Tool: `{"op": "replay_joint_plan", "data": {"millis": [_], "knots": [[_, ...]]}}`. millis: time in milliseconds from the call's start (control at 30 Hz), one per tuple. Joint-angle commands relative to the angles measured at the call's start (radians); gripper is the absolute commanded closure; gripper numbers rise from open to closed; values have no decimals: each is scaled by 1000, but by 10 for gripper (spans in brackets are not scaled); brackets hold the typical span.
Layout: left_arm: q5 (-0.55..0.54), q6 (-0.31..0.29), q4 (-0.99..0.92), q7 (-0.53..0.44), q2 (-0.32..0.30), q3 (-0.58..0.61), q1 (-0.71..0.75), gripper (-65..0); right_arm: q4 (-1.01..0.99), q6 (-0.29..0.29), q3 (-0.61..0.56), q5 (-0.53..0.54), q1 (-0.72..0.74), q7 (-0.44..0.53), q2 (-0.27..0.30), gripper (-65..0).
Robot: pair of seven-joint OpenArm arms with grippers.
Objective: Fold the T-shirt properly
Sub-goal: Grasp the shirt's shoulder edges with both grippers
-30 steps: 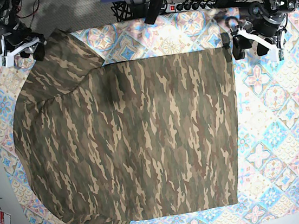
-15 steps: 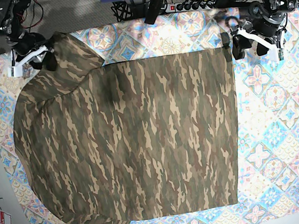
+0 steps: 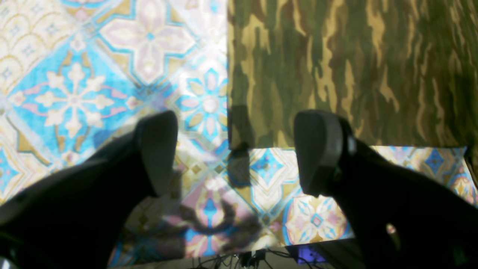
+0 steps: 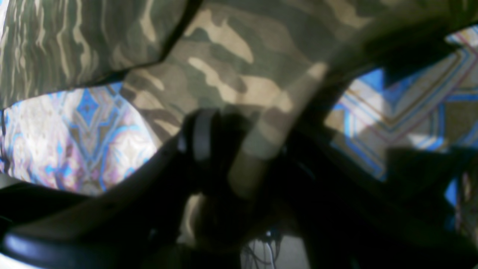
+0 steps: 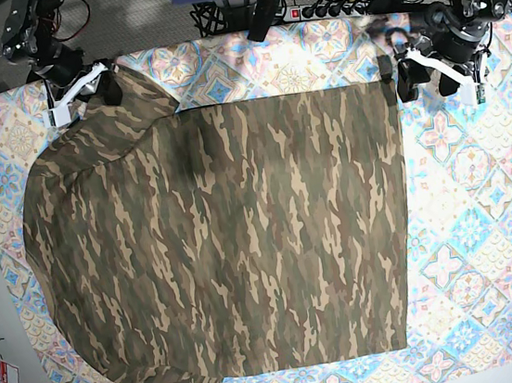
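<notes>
The right wrist view is blurred and dark, so the right gripper (image 5: 104, 82) cannot be read as closed or parted; folds of the T-shirt (image 5: 234, 241) lie against its fingers (image 4: 201, 138). The left gripper (image 5: 429, 77) hovers with jaws wide apart and empty, the shirt's corner just ahead of it, flat on the tablecloth (image 5: 484, 220).

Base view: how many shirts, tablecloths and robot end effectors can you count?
T-shirt: 1
Tablecloth: 1
End effectors: 2, left end effector and right end effector
Total: 4
</notes>
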Motion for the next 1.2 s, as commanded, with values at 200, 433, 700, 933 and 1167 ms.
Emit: {"op": "replay_joint_plan", "data": {"millis": [200,433,700,933,1167], "knots": [[-9,-2,10,5,-11,-5,-58,-474,-4,-4,-5,-48,-18,-66,-3,-246],[-75,-112,-30,223,55,-77,-162,-478,-4,-4,-10,-49,-21,-68,0,-294],[-89,-215,-181,281,116,-217,-194,-478,-4,-4,-7,-51,-24,-69,3,-301],[-89,-223,-295,283,110,-168,-234,-478,-4,-4,-12,-51,-24,-71,3,-303],[-89,-367,-442,283,116,-54,-309,-473,-4,-4,-12,-51,-24,-71,3,-301]]}}
